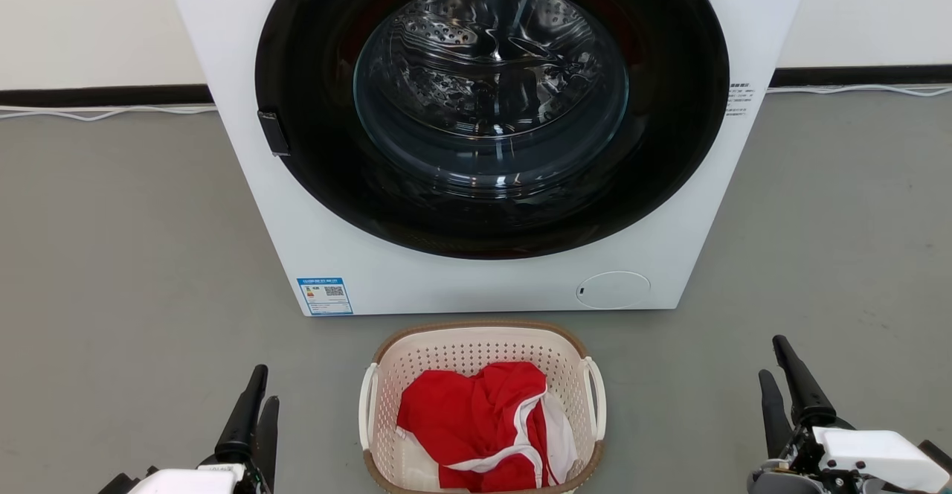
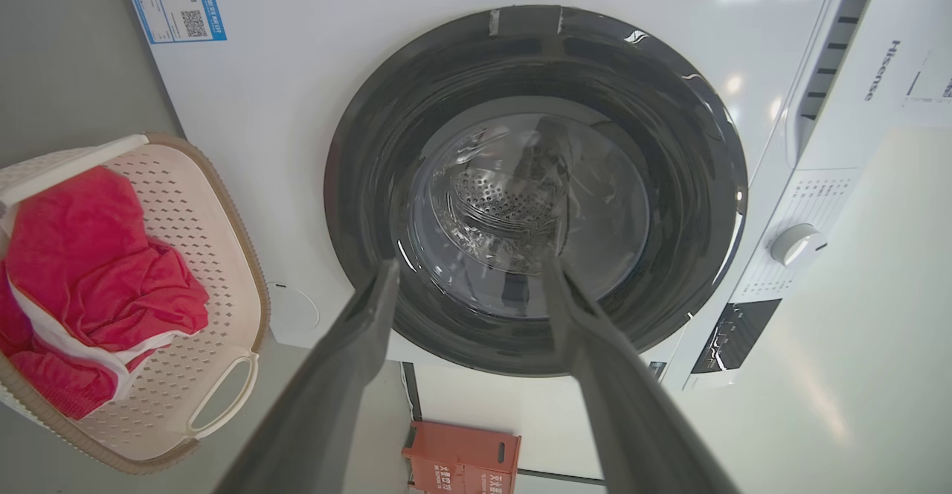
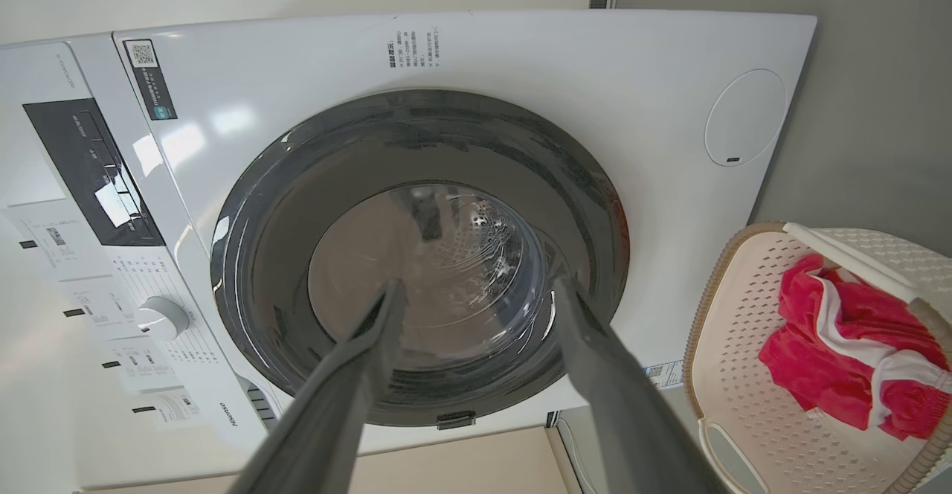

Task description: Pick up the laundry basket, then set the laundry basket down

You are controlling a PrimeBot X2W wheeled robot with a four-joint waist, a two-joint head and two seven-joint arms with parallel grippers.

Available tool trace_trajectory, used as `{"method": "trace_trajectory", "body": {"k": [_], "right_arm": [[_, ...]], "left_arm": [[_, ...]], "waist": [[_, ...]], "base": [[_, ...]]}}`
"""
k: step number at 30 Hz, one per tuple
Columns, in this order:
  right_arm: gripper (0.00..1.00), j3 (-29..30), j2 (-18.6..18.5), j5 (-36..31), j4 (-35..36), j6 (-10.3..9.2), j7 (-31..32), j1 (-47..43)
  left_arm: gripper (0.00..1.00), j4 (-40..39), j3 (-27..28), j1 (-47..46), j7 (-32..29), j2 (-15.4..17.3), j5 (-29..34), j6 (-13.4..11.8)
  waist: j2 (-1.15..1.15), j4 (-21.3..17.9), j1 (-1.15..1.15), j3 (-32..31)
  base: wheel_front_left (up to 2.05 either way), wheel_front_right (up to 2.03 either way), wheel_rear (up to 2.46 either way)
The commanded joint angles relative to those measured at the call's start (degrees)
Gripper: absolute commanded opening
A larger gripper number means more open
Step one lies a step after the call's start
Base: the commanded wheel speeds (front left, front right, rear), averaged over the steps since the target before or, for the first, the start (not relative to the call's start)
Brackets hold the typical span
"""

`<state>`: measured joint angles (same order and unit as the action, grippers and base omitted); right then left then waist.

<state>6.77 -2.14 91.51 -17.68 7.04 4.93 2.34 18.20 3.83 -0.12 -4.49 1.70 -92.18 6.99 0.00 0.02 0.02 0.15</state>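
Observation:
The laundry basket (image 1: 476, 347) stands on the grey floor just in front of the washing machine, cream with perforated walls, a brown rim and two white loop handles. A red and white cloth (image 1: 476, 414) lies inside it. My left gripper (image 1: 264, 390) is low at the left, well clear of the basket, with its fingers apart and nothing between them. On the right, also clear of the basket, my right gripper (image 1: 772, 358) stands open and empty. The left wrist view has the basket (image 2: 201, 211) to the left of my open left gripper (image 2: 470, 265). In the right wrist view the basket (image 3: 744, 330) lies right of my open right gripper (image 3: 481, 287).
A big white washing machine (image 1: 446, 286) with a dark round door (image 1: 491, 100), shut, stands right behind the basket. Grey floor (image 1: 126, 256) stretches to both sides. A wall with a black skirting and a white cable runs behind. A red box (image 2: 461, 464) shows low in the left wrist view.

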Motion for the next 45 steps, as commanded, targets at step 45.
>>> {"method": "trace_trajectory", "body": {"k": [45], "right_arm": [[1.0,-1.48,-0.55,-46.61,3.08,0.21,-8.45,1.07]], "left_arm": [[1.0,-1.45,-0.42,-1.75,8.03,0.69,31.86,-0.11]], "waist": [[0.0,-0.26,-0.01,-0.07]], "base": [[0.0,0.0,0.0]]}}
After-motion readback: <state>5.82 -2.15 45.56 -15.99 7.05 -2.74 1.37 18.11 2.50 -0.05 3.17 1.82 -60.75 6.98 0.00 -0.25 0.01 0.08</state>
